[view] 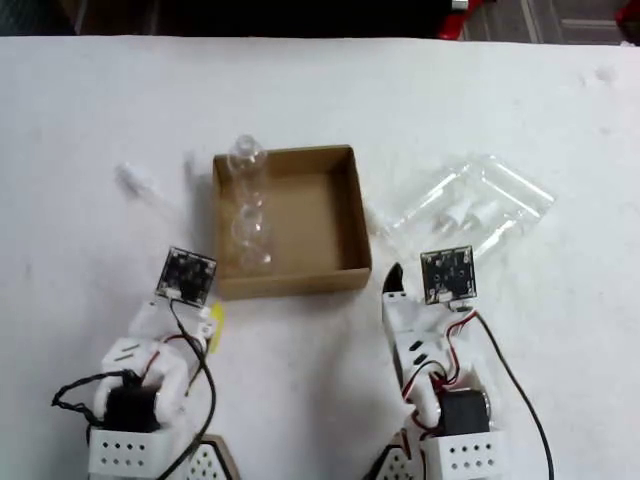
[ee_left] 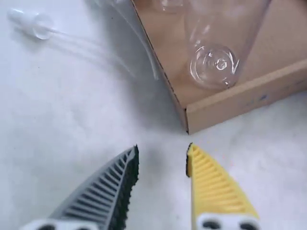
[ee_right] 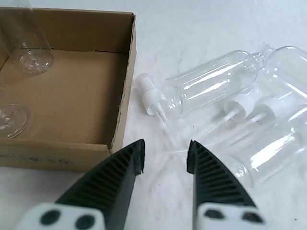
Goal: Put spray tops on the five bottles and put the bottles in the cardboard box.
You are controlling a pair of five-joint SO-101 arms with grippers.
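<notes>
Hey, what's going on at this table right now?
The left tool and right tool are both open and empty, near the box. Clear bottles are already in the box. More bottles and spray tops lie loose on the table to its right, and one spray top lies to its left.

Brown cardboard box [view: 290, 282], clear bottles [ee_right: 211, 84], white spray tops [ee_right: 146, 91], white table [view: 320, 90].
</notes>
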